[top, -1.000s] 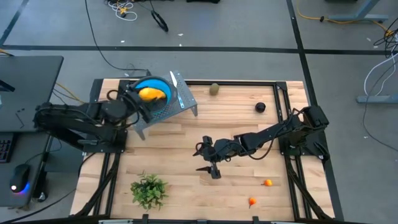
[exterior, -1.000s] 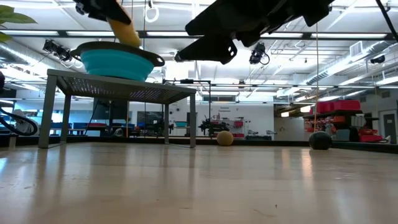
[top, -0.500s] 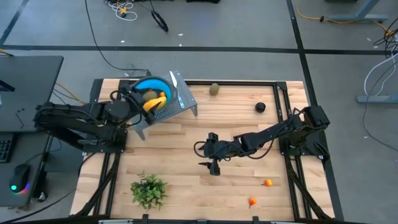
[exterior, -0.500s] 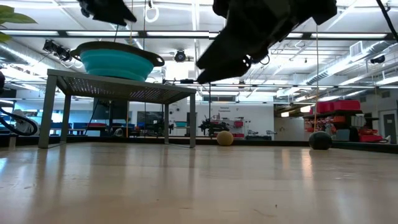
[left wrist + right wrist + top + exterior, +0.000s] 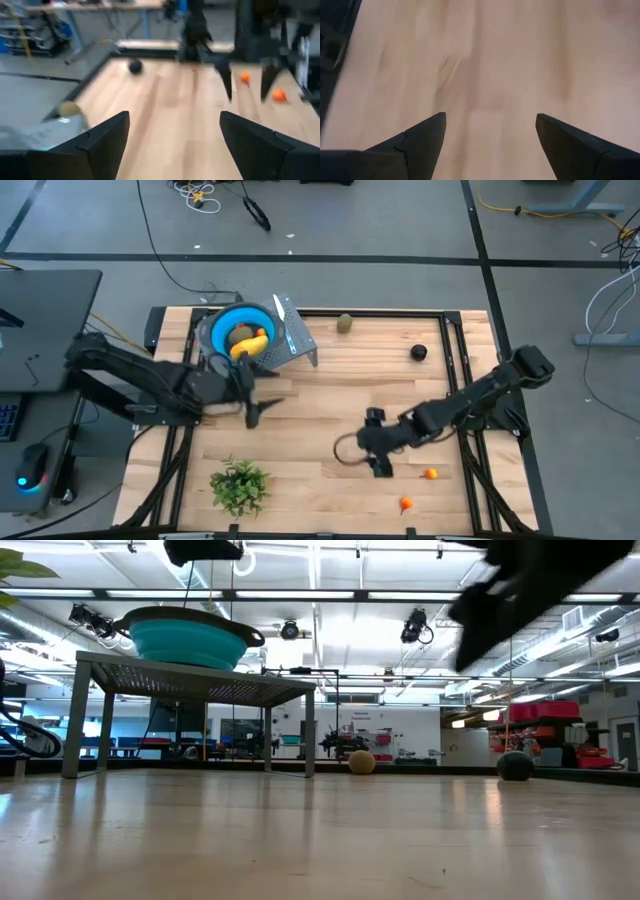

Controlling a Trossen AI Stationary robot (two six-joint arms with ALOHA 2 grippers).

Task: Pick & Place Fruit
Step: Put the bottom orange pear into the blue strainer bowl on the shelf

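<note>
Where the table (image 5: 300, 385) is seen from above, the left gripper (image 5: 262, 408) is found with its fingers spread and nothing between them, just in front of the raised metal stand (image 5: 290, 345). Behind it, on that stand, the blue bowl (image 5: 222, 323) is seen with a yellow-orange fruit (image 5: 251, 344) and an olive-brown oval (image 5: 241, 334) lying inside. The right gripper (image 5: 378, 458) is held open and empty over the boards; two small orange fruits (image 5: 430, 473) (image 5: 405, 504) are placed near it on its outer side, and the dark ball (image 5: 418, 352) and another olive oval (image 5: 344, 323) lie well beyond it at the far edge. A green sprig (image 5: 238, 485) is seen at the near edge.

In the low view, the bowl (image 5: 190, 640) is shown on the stand (image 5: 200, 688), with the olive oval (image 5: 361, 761) and dark ball (image 5: 515, 766) resting far off.

In the left wrist view, parted fingers (image 5: 105, 142) are shown, with the dark ball (image 5: 134, 66) and both orange fruits (image 5: 244, 77) (image 5: 279, 94) ahead.

In the right wrist view, only spread fingers (image 5: 420, 137) over bare wood are shown.
</note>
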